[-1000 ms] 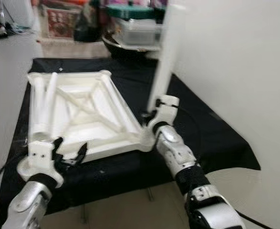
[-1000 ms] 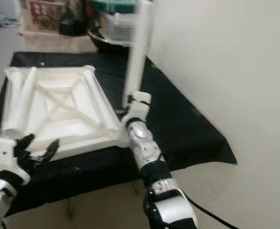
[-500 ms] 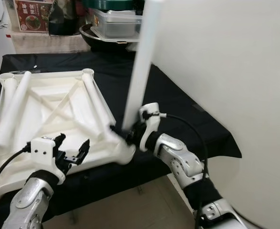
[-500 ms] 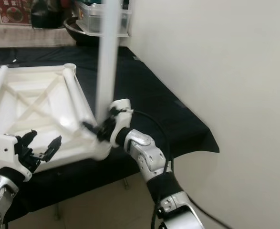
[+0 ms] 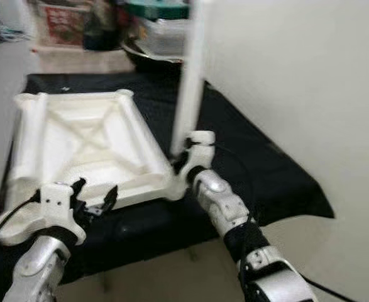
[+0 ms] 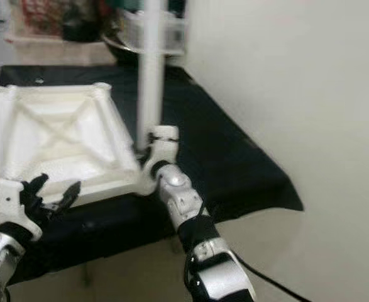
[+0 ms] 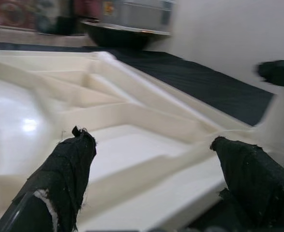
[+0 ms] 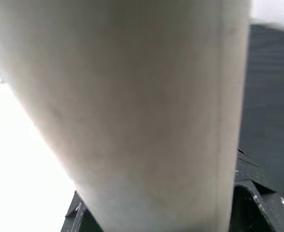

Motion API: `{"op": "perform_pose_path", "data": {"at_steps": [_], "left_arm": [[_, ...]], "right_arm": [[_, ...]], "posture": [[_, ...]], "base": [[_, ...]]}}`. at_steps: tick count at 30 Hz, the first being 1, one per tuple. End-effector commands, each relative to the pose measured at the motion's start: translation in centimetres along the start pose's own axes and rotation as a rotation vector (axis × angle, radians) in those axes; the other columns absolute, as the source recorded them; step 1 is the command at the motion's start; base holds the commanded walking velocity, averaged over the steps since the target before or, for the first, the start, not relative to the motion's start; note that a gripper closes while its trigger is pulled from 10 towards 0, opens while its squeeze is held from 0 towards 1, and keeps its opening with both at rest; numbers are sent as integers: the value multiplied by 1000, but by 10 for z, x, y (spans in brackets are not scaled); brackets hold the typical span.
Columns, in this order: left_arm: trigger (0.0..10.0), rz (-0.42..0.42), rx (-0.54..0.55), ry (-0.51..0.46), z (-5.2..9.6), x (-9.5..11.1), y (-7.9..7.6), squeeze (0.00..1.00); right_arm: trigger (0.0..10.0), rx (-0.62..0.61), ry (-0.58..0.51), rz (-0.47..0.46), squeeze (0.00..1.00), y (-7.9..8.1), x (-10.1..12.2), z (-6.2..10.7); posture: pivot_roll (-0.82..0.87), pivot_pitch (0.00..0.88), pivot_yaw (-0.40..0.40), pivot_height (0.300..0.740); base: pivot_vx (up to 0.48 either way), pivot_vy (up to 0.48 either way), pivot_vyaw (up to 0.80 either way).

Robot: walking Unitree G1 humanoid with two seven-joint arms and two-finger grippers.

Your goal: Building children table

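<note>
A white plastic children's table top (image 5: 83, 141) lies upside down on a black-covered table (image 5: 259, 170), ribs facing up. A long white table leg (image 5: 189, 75) stands upright at its near right corner. My right gripper (image 5: 183, 157) is shut on the leg's lower end, and the leg (image 8: 132, 111) looms close in the right wrist view. My left gripper (image 5: 95, 196) is open at the near edge of the table top, fingers (image 7: 67, 169) spread just above the white rim (image 7: 146, 183), holding nothing.
A dark bowl (image 5: 143, 50) and a clear lidded box (image 5: 162, 31) sit at the table's far end. A white wall (image 5: 297, 82) runs close along the right. Pale floor (image 5: 165, 277) lies below the near edge.
The camera has shifted and the views are blurred. The leg has swung from a lean to nearly upright at the corner. My left gripper stays open at the near rim.
</note>
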State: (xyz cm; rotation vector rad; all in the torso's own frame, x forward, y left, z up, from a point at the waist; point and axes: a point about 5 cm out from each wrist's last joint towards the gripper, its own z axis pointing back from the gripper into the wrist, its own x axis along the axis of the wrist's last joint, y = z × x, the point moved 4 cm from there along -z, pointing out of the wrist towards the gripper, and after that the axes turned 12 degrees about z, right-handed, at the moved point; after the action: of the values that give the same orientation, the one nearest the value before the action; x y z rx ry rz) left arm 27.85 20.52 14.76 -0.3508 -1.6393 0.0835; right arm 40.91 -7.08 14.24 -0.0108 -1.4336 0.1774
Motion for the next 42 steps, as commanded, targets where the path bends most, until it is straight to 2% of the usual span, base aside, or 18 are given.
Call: {"op": "perform_pose_path", "data": {"at_steps": [1,3,4,5,6,11,12,17,20,22,26,30,33,34,35,39,40,42], "left_arm": [[10000,9,-11,14,0,-4,-2,0],[10000,9,-11,14,0,-4,-2,0],[10000,10,-13,15,0,-4,-2,0],[10000,10,-13,15,0,-4,-2,0],[10000,10,-14,16,-1,-5,-2,0],[10000,10,-15,18,-1,-5,-2,0],[10000,8,-14,18,-1,-5,-2,0],[10000,7,-12,18,-1,-6,-2,0],[10000,5,-9,17,-1,-5,-2,0],[10000,4,-6,14,0,-5,-1,0],[10000,4,-4,13,1,-4,-1,0],[10000,5,-5,14,1,-4,-1,0],[10000,7,-8,15,0,-4,-1,0],[10000,7,-9,15,0,-4,-1,0],[10000,7,-9,14,-1,-4,-1,0],[10000,6,-7,14,-1,-4,-1,0],[10000,8,-9,14,-1,-4,-1,0],[10000,9,-11,15,-2,-4,-1,0]], "right_arm": [[0,-177,226,63,0,-36,-55,11],[0,-177,226,63,0,-36,-55,11],[10000,-109,227,72,0,-29,-56,13],[10000,-109,227,72,0,-29,-56,13],[10000,32,116,39,1000,-11,-39,13],[10000,402,-96,-20,1000,40,3,20],[10000,720,-194,-63,0,71,26,40],[10000,1024,-319,-38,0,88,42,75],[784,1140,-322,42,0,93,30,88],[0,1067,-283,24,0,93,21,76],[0,805,-231,32,0,75,13,43],[0,79,82,28,0,-11,-24,-6],[0,-84,178,19,0,-37,-41,-4],[2196,-22,193,-31,0,-27,-47,-1],[10000,91,128,-50,0,-7,-38,1],[10000,339,-9,-118,0,31,-15,12],[10000,445,-71,-119,1000,43,-5,18],[10000,541,-138,-103,1000,55,5,24]], "posture": [[188,0,-153,740],[188,0,-153,740],[188,0,-153,740],[188,0,-153,740],[187,0,-151,740],[188,0,-153,740],[189,0,-155,740],[194,0,-157,740],[201,0,-162,740],[206,0,-165,740],[208,0,-164,740],[198,0,-157,740],[193,0,-155,740],[194,0,-156,740],[201,0,-157,740],[197,0,-155,740],[188,0,-151,740],[188,0,-151,740]], "base": [[0,0,0],[0,0,0],[0,0,0],[0,0,0],[0,0,0],[0,0,0],[0,0,0],[0,0,0],[0,0,0],[0,0,0],[0,0,0],[0,0,0],[0,0,0],[0,0,0],[0,0,0],[0,0,0],[0,0,0],[0,0,0]]}}
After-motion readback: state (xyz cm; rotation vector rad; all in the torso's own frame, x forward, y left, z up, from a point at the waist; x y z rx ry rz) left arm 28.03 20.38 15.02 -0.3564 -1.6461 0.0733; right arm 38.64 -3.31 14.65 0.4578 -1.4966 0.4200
